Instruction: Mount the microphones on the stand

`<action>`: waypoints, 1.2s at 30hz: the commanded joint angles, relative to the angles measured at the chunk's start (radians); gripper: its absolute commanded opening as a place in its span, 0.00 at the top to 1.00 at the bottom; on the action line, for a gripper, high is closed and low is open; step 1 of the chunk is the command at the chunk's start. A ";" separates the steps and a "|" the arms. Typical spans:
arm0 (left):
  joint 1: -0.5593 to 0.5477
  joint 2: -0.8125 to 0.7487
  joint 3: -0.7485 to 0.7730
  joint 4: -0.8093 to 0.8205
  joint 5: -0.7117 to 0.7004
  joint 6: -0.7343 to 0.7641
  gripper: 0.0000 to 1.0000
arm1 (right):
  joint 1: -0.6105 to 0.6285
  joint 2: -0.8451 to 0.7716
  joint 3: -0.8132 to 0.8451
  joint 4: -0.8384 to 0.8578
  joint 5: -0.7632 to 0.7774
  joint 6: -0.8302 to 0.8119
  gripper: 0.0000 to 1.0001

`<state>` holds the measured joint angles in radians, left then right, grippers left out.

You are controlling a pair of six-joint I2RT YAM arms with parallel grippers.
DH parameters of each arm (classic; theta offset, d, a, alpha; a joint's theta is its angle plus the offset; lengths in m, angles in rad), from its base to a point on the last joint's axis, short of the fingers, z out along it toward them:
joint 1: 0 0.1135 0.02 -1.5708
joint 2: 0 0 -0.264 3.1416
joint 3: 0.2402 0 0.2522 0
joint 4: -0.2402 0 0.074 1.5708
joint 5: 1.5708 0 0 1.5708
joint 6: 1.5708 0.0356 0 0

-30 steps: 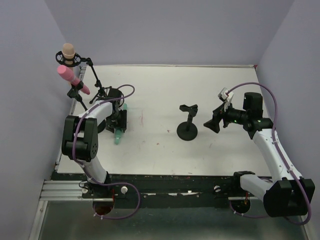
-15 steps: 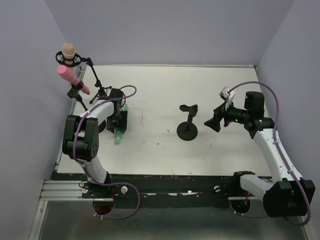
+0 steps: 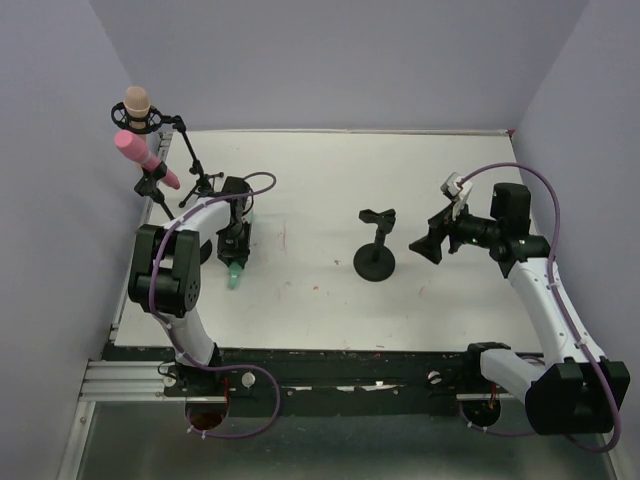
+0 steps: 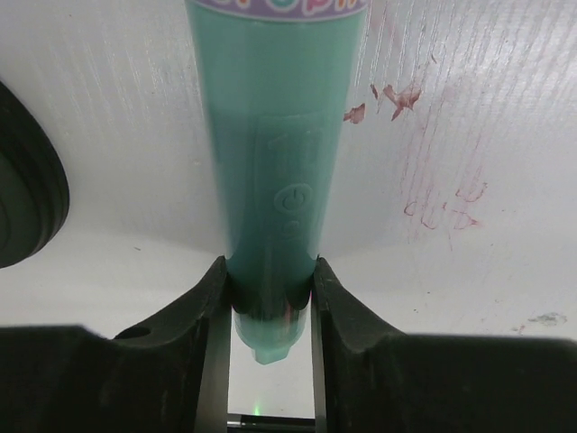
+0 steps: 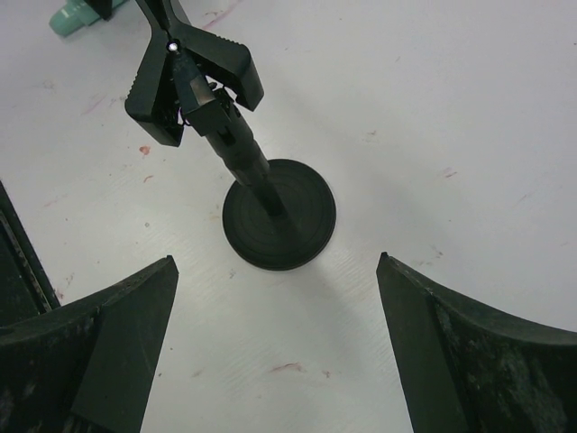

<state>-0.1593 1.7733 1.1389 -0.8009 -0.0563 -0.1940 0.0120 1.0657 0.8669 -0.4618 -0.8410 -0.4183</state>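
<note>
From above, the slim, round-ended teal-green microphone [image 3: 234, 275] lies flat on the white table [image 3: 320, 170], its long axis running roughly near to far. The left gripper [image 3: 235, 245] sits directly over it and only the near end pokes out; the rest is hidden by the arm. The short black desk stand with a round base [image 3: 375, 262] and an empty forked clip [image 3: 377, 216] stands well to its right, nearer the right gripper [image 3: 424, 247], which hangs spread wide and empty. A pink microphone [image 3: 140, 158] already sits on another black stand with a round base, and a peach-beige microphone [image 3: 137, 102] on the tall black tripod stand [image 3: 195, 165]. In the left wrist view the teal-green microphone [image 4: 275, 162] runs straight away between the black fingers [image 4: 212, 307], which press both its sides near one end: a grasp, I judge, with the microphone apparently not yet lifted. Its far end is cut off. In the right wrist view the clip [image 5: 189, 68] faces the parted fingers [image 5: 117, 334], and a teal tip [image 5: 72, 16] peeks in at the corner.
</note>
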 commanded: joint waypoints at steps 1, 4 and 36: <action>-0.008 -0.035 0.022 -0.012 -0.005 0.015 0.74 | -0.004 -0.024 0.026 -0.009 -0.026 0.012 0.00; -0.029 -0.106 0.015 0.009 0.025 0.016 0.82 | -0.006 -0.029 0.029 -0.009 -0.015 0.009 0.00; -0.591 -0.617 -0.081 0.965 0.494 -0.403 0.98 | 0.184 0.252 0.611 -0.096 -0.438 0.365 0.00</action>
<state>-0.6991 1.1030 0.9909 0.0628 0.4625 -0.5526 0.1715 1.3380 1.4841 -0.8066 -1.1748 -0.3470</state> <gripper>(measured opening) 0.408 0.997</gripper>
